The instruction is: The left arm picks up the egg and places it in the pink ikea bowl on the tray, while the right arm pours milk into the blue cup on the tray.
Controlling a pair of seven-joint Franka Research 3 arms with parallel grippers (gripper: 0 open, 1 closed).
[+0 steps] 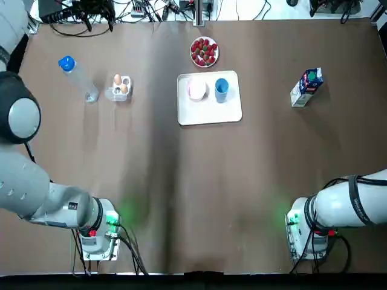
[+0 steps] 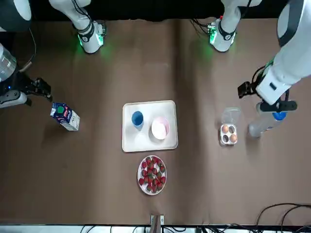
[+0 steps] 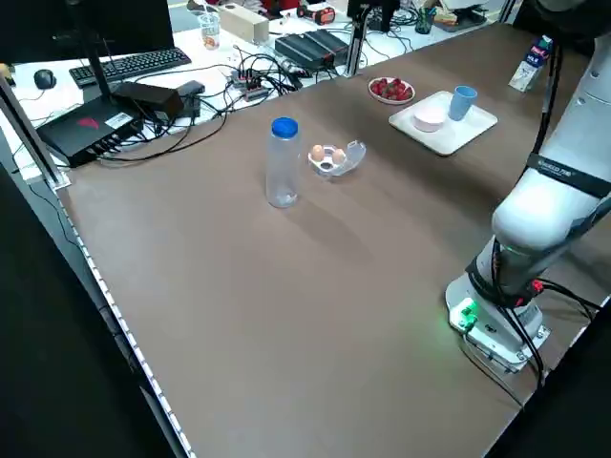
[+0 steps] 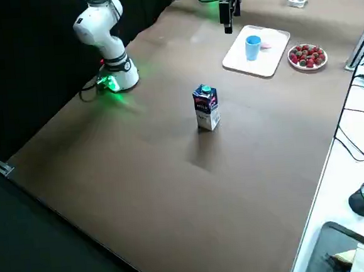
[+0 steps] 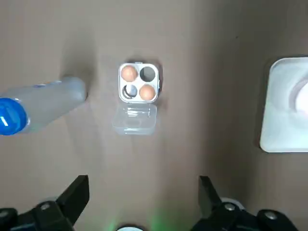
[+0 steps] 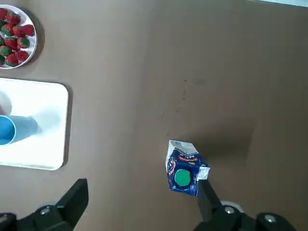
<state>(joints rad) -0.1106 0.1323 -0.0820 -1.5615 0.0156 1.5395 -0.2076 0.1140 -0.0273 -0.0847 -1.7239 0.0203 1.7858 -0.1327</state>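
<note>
**Both end effectors spread above the tabletop; eggs and milk stand untouched**

The left end effector point(image 5: 142, 199) hangs over the brown tabletop point(image 1: 181, 181) with its fingers spread wide, holding nothing. It looks down on a small clear plastic egg box point(image 5: 136, 120) whose lid lies open. Two brown eggs point(image 5: 128, 73) sit in diagonally opposite cells of the box. Just beside the box, on the side away from the tray, a clear plastic bottle point(image 1: 78, 78) with a blue cap stands upright.

A rectangular white tray point(image 1: 210, 113) lies near the middle of the tabletop, to the robot's right of the egg box. On it a round pink bowl point(image 1: 197, 89) and a blue cup point(image 1: 221, 88) stand side by side, the bowl on the side nearer the eggs. Just past the tray's far edge sits a white plate of red strawberries point(image 1: 204, 52).

The right end effector point(image 6: 142, 204) also has its fingers apart and grips nothing. It hovers near the blue-and-white milk carton point(image 1: 306, 87) with a green cap. The carton stands upright, well to the robot's right of the tray and clear of the fingers.
</note>
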